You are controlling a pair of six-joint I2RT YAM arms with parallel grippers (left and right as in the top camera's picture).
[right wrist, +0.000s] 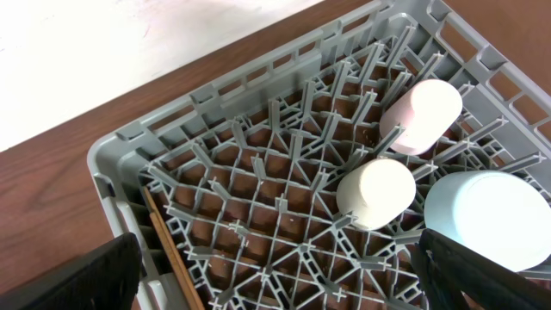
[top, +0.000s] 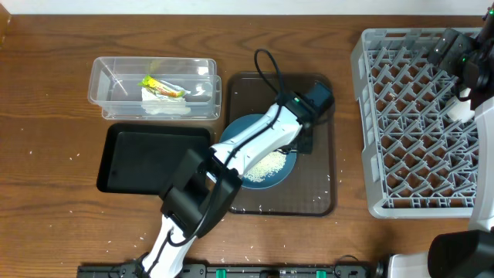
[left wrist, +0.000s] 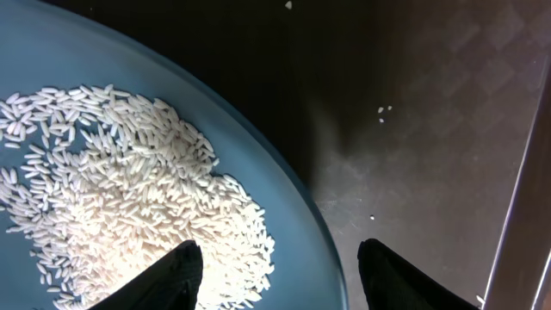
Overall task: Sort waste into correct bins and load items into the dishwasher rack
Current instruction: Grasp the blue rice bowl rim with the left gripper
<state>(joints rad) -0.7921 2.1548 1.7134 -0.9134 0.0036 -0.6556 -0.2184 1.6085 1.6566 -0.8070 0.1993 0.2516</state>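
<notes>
Overhead view: the clear tub [top: 100,77] stands left of centre toward the far edge of the table and holds the snack wrapper [top: 160,86] and the white paper [top: 166,106]. The black tray [top: 147,158] lies just beside it on the near side.

At the table centre, the dark-blue dish [top: 238,127] rests on the brown serving tray [top: 320,193] and carries the rice [left wrist: 129,198].
- The left gripper [left wrist: 282,269] is spread open and holds nothing. One finger hangs over the rice and the other over the serving tray, so the dish rim runs between them.
- The dish looks rigid, smooth and probably slippery, and is likely the heaviest item.
- The rim is the only practical hold.
- The grains are loose and will slide on any tilt. Keep the dish level until it is over a bin.

The dishwasher rack [top: 370,116] sits at the right edge of the table. The right gripper [right wrist: 284,271] hovers above it, wide open and empty. The pink cup [right wrist: 422,112], the white cup [right wrist: 376,194] and the light-blue bowl [right wrist: 482,215] are inside the rack.

Limits of view:
- The left arm covers the middle of the dish from overhead.
- Finger contact with the rim cannot be confirmed.
- The bowl is cut off.
- Only one length of chopstick [right wrist: 168,250] shows, so the count is unclear.
</notes>
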